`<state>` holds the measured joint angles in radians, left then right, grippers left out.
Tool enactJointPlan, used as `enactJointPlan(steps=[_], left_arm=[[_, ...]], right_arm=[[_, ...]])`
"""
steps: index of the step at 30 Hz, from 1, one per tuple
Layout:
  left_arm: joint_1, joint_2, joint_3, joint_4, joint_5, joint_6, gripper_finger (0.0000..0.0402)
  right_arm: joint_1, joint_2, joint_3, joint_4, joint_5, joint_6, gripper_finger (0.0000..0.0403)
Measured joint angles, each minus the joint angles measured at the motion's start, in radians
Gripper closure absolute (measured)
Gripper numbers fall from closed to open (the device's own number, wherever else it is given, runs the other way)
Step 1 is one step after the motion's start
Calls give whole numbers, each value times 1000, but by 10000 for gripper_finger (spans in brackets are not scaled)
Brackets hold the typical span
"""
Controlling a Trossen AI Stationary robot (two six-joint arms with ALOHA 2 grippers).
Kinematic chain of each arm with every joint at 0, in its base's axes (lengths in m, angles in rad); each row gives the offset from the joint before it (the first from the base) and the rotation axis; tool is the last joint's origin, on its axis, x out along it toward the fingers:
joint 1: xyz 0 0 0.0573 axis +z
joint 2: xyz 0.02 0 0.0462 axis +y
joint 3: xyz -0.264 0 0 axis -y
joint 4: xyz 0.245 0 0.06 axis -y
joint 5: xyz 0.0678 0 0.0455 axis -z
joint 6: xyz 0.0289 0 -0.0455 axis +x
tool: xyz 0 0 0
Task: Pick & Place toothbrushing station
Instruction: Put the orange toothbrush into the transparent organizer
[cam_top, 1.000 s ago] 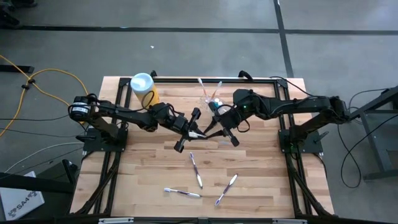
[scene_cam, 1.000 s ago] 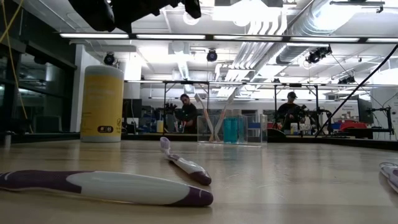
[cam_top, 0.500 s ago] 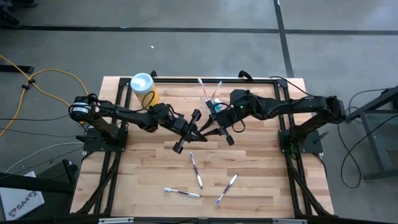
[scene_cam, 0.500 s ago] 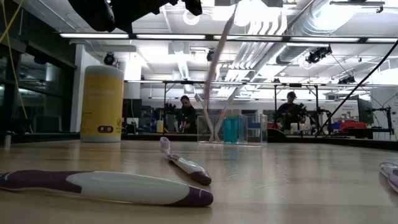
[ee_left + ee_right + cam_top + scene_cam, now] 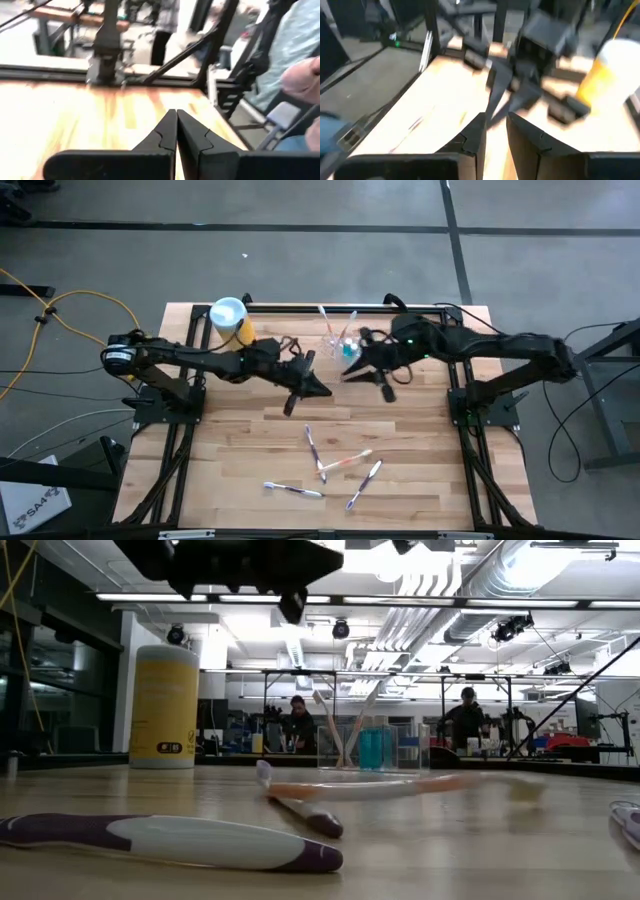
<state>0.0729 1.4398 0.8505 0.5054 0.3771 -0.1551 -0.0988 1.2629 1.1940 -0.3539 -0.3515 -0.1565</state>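
Table point(image 5: 220, 470) first: you have a pale wooden top with a black frame round it and both arms reaching in over its far half. Your left gripper point(image 5: 318, 389) sits above the boards near the middle, its fingers point(image 5: 170, 132) pressed flat together with nothing between them. Your right gripper point(image 5: 350, 372) hangs just beside the cup on the near side; in its own wrist view the fingers point(image 5: 475, 132) stand a little apart, and you can see nothing held in the gap.

Next down in size, the yellow canister point(image 5: 234, 325) with its pale blue lid stands upright near the far edge, on the left arm's side (well apart from the cup). The toothbrushing station point(image 5: 341, 338), a clear holder cup, stands near the far edge about midway across, with two toothbrushes leaning out of it and something blue inside.

Smallest are the loose brushes on the near half. An orange-and-white toothbrush point(image 5: 346, 461) lies across the end of a purple-handled toothbrush point(image 5: 314, 452). Two more lie closer to you: one point(image 5: 292, 490) toward the left, another point(image 5: 364, 484) to its right.
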Motion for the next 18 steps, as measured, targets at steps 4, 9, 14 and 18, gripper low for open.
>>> enactJointPlan(steps=[4, 9, 14, 18], left_arm=[[-33, -34, 0, -134, -131, -1, 393], [-84, -37, 0, -210, -174, -95, 357], [-181, -22, 0, -261, -221, -220, 310], [-289, 3, 1, -263, -339, -283, 284]], right_arm=[[15, -55, -1, -122, 21, 59, 334], [60, -84, -1, -248, 65, 144, 334], [140, -80, -1, -327, 109, 209, 334], [217, -77, -1, -356, 162, 265, 334]])
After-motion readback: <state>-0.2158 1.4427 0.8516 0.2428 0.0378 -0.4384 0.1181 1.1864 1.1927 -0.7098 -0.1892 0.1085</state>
